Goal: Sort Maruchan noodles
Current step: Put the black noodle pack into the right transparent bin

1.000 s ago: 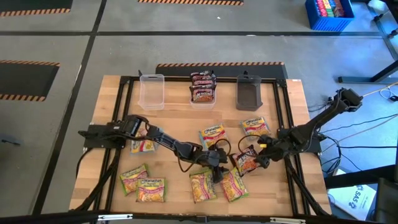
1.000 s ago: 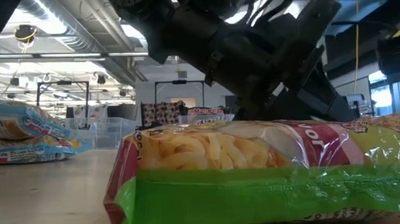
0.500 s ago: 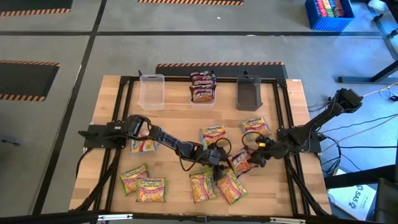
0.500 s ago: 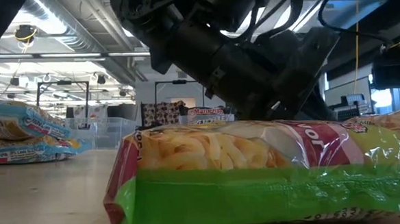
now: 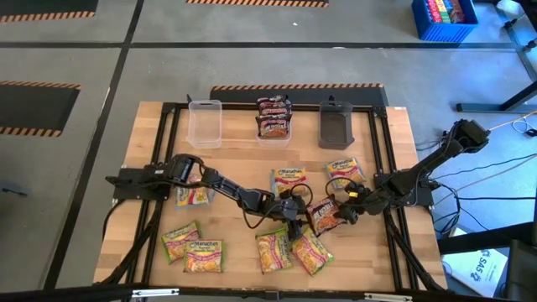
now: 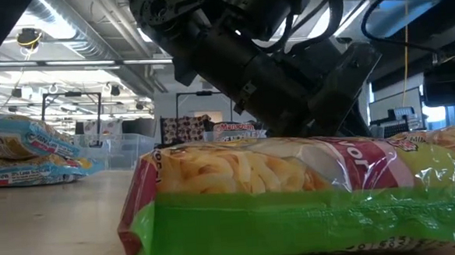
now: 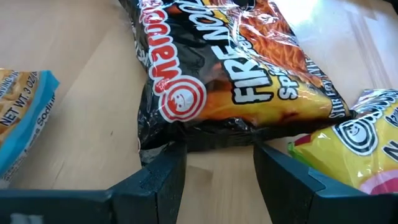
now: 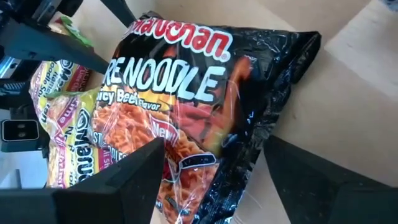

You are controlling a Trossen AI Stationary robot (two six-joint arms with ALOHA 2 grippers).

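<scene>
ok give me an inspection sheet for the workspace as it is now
surface: wooden table inside a black frame
job's things: dark fire noodle packet mid-table between both grippers; yellow-green packets along the near edge; blue-edged packets mid-table; dark packets stacked in the middle tub
clutter: empty clear tub and dark grey tub at the far edge
grippers: left gripper and right gripper, jaws open, each at an opposite end of the fire noodle packet
cables: loose wires on the floor right of the table
surroundings: blue crate, striped floor tape
</scene>
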